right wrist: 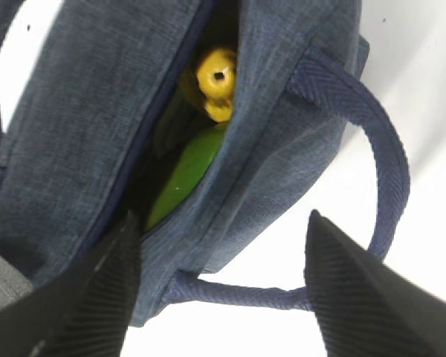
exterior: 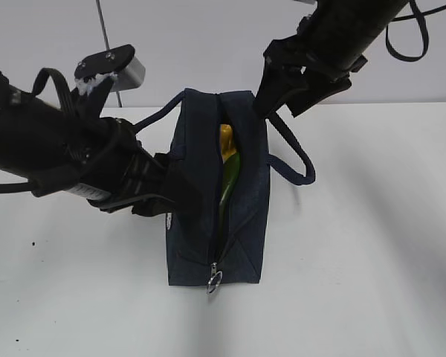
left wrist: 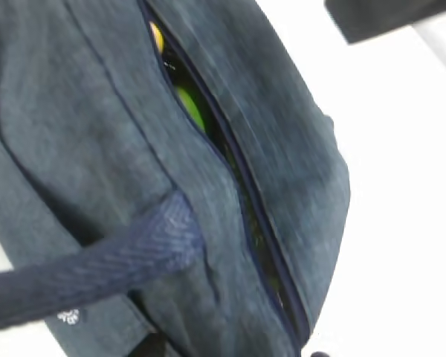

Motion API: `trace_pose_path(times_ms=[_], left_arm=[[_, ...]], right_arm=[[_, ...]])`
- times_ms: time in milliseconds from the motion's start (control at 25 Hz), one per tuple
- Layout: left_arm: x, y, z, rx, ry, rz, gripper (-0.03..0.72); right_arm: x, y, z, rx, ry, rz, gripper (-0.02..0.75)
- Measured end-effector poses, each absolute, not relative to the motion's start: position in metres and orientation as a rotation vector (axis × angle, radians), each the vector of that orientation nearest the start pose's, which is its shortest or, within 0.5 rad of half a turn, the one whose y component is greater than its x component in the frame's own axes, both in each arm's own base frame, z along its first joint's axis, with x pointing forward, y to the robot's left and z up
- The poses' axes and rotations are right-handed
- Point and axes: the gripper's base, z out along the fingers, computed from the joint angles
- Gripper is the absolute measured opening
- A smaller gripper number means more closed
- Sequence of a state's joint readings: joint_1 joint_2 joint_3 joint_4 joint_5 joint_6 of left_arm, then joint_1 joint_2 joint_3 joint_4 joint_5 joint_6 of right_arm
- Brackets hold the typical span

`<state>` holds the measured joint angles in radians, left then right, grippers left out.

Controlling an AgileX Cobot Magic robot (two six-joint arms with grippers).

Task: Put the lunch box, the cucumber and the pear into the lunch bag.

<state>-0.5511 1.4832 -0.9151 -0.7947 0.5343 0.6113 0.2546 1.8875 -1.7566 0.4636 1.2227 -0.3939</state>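
The navy lunch bag (exterior: 245, 193) stands mid-table, its zipper slit gaping, the metal ring pull (exterior: 214, 279) hanging at its 6 o'clock end. Inside, the yellow pear (right wrist: 215, 78) sits above the green cucumber (right wrist: 186, 175). The right gripper (right wrist: 223, 290), jaws spread wide, hovers at the bag's 12 o'clock end. At 9 o'clock the left gripper (exterior: 175, 195) touches the bag's side; I cannot tell its jaws.

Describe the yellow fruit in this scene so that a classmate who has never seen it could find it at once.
Find the dark navy fabric lunch bag standing on the white table. Look into its open top slit: the lumpy yellow pear sits at the far end, beside the smooth green cucumber. It alone is yellow.
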Motion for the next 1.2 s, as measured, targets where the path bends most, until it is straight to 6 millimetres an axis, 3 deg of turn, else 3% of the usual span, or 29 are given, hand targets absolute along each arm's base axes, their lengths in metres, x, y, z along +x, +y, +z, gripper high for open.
trace_pose_path(times_ms=[240,600,720,880,1040,1200], left_arm=[[0.235,-0.186,0.243,0.772,2.428,-0.752,0.360],[0.238,-0.188,0.231,0.782,2.471,-0.748,0.360],[0.241,-0.190,0.224,0.782,2.498,-0.745,0.345],[0.241,-0.190,0.223,0.783,2.501,-0.745,0.221],[0.241,-0.190,0.223,0.786,2.500,-0.744,0.077],[0.241,-0.190,0.223,0.786,2.500,-0.744,0.006]], right_arm=[[0.358,0.133,0.337,-0.753,2.600,0.600,0.531],[0.283,0.115,0.351,-0.797,2.576,0.618,0.531],[0.257,0.112,0.348,-0.842,2.508,0.670,0.531],[0.227,0.112,0.330,-0.908,2.421,0.765,0.525],[0.210,0.113,0.306,-0.964,2.351,0.848,0.515],[0.201,0.117,0.279,-1.036,2.241,0.924,0.508]])
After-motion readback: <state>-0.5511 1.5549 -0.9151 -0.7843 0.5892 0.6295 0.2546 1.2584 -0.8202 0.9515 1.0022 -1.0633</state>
